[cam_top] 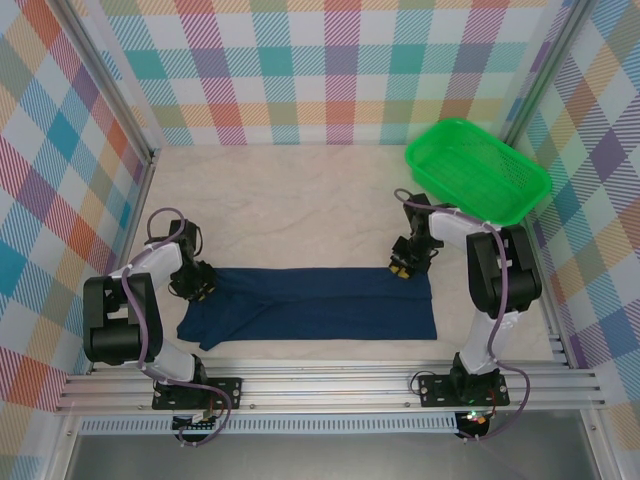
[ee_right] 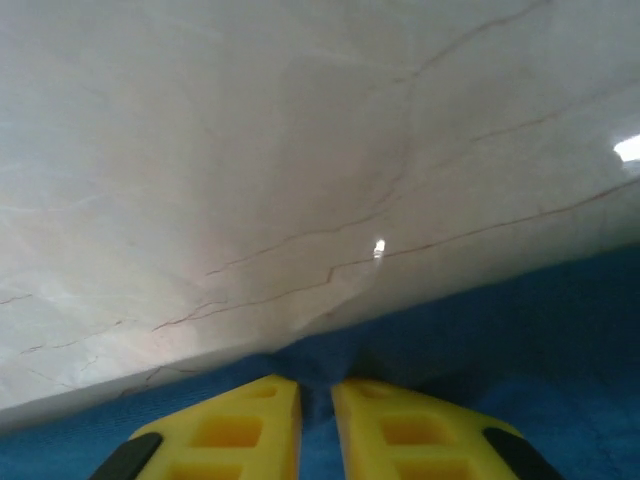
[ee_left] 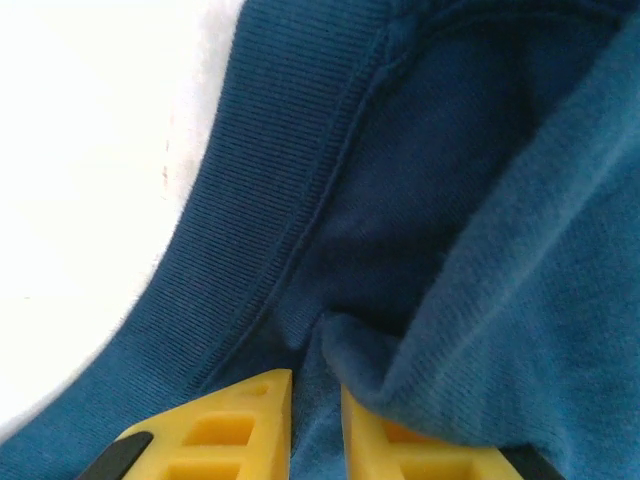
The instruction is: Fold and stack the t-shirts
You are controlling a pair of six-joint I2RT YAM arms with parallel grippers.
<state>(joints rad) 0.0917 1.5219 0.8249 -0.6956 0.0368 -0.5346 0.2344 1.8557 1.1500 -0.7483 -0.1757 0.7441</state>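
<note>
The dark navy t-shirt (cam_top: 310, 305) lies as a long flat band across the near part of the table, sleeve end at the left. My left gripper (cam_top: 198, 283) sits at its far left corner. In the left wrist view the yellow fingers (ee_left: 230, 420) stand close together on a fold of blue cloth (ee_left: 500, 280) beside the ribbed collar (ee_left: 260, 220). My right gripper (cam_top: 402, 268) is down on the far right corner. Seen from the right wrist, its fingers (ee_right: 400, 425) pinch a small bunch of the t-shirt's edge (ee_right: 320, 365) against the pale table.
A green plastic basket (cam_top: 478, 170) stands at the back right, close behind the right arm. Checked walls enclose the pale table (cam_top: 290, 200) on three sides. An aluminium rail (cam_top: 320, 385) runs along the near edge.
</note>
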